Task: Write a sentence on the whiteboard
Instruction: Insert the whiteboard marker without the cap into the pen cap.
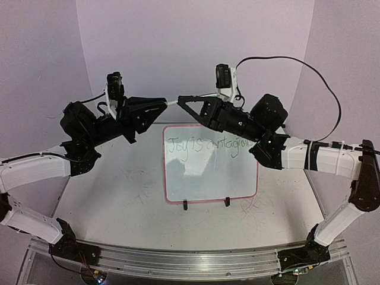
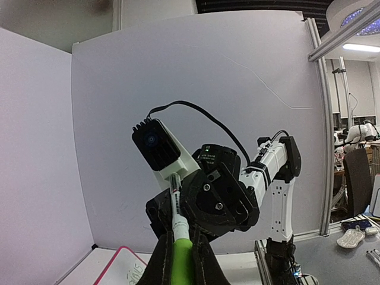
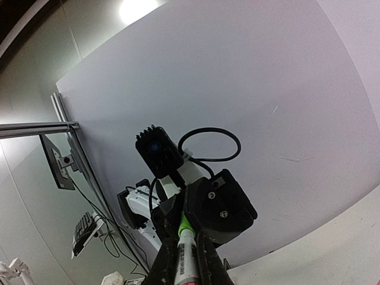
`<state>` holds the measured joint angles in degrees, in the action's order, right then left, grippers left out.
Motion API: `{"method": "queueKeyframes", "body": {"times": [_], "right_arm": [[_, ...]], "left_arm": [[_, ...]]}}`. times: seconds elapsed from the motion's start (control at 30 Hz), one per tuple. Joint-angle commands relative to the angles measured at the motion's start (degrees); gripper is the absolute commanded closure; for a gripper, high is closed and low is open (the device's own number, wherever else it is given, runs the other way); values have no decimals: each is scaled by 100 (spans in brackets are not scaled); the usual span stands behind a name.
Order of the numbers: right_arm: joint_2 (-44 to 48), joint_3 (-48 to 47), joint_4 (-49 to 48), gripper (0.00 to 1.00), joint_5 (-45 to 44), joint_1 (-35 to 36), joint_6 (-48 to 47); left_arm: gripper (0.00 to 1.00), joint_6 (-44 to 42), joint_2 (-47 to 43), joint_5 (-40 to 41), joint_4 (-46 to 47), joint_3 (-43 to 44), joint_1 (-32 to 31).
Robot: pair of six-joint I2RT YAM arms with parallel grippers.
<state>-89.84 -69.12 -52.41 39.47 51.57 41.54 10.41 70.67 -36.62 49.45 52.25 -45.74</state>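
Small rectangular white whiteboard (image 1: 208, 178), red-pink rim, black wire feet, propped mid-surface (image 1: 119, 202). Thin green handwritten sentence (image 1: 211, 146) "Joy is contagious" along top. Above top edge, left jaws pinch green-ended white marker pen (image 2: 178, 228) at green end, right jaws pinch barrel.

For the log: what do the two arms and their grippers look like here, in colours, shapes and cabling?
Both arms have white tubular links, left arm and right arm, joined by bulky black joint housings. Each ends in a black wedge-shaped gripper, left gripper and right gripper, with a small black camera on a white bracket above. A thin black cable loops from the right wrist.
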Motion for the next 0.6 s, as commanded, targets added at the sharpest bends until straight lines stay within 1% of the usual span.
{"method": "queueKeyframes", "body": {"times": [0.0, 0.13, 0.23, 0.3, 0.4, 0.5, 0.57], "right_arm": [[-197, -317, -320, 100, -3, 81, 366], [-718, -587, -811, 100, -76, 174, 1285], [-1072, -927, -819, 100, 29, 288, 1662], [-1231, -1094, -800, 100, 135, 326, 1827], [-1232, -1143, -622, 100, 248, 333, 1803], [-1126, -1222, 47, 100, 531, 357, 1332], [-1128, -1260, 292, 100, 765, 363, 1111]], "left_arm": [[100, -16, 77, 111, 187, 115, -35], [100, -224, 145, 258, 184, 153, -41], [100, -581, 283, 392, 176, 209, -41], [100, -793, 404, 305, 144, 276, -41], [100, -1284, 591, 72, -124, 424, -33], [100, -1863, 765, -411, -1074, 750, -34], [100, -1950, 824, -727, -1346, 827, -24]]}}
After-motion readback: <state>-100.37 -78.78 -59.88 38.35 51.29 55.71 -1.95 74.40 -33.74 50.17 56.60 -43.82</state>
